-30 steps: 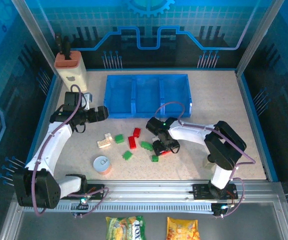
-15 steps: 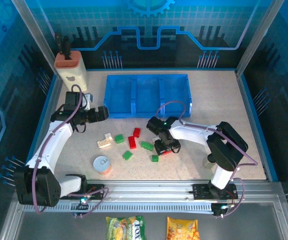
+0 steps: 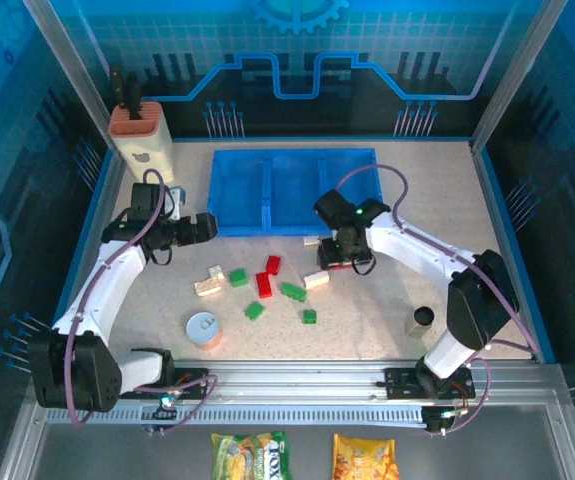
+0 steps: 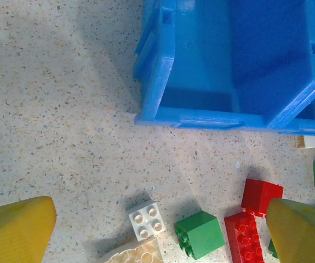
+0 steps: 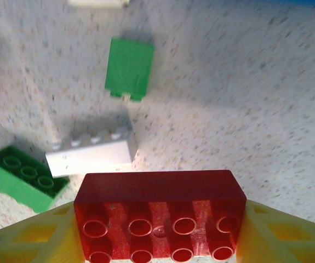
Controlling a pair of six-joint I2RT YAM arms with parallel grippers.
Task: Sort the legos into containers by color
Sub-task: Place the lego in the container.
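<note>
Can: the round can (image 3: 203, 328) sits nearest you, well in front of the tray's (image 3: 239, 190) left end.
Black cylinder: the black cylinder (image 3: 423, 317) stands well in front of the tray's right end.
Loose bricks: your red, green and cream bricks (image 3: 264, 284) lie scattered on the table (image 3: 437, 220) in front of the tray's left and middle compartments, one cream brick right against its front wall.
Right gripper: your right gripper (image 5: 157, 233) is clenched on a red brick (image 5: 160, 211), above a cream brick (image 5: 91, 156). It hangs just in front of the tray's front wall, by the right compartment.
Left gripper: your left gripper (image 4: 157, 233) has its fingers spread wide, released, just off the tray's front left corner.
Open room: you have bare table to the right of the tray, and a narrow bare strip along the left part of its front wall.
Holder: the beige holder (image 3: 142, 135) stands to the left of the tray's far left corner.
Changed: a second ago your right gripper was low among the bricks. It has now come up to the tray's front wall with the red brick, uncovering the cream brick. Your left arm has stayed put.
</note>
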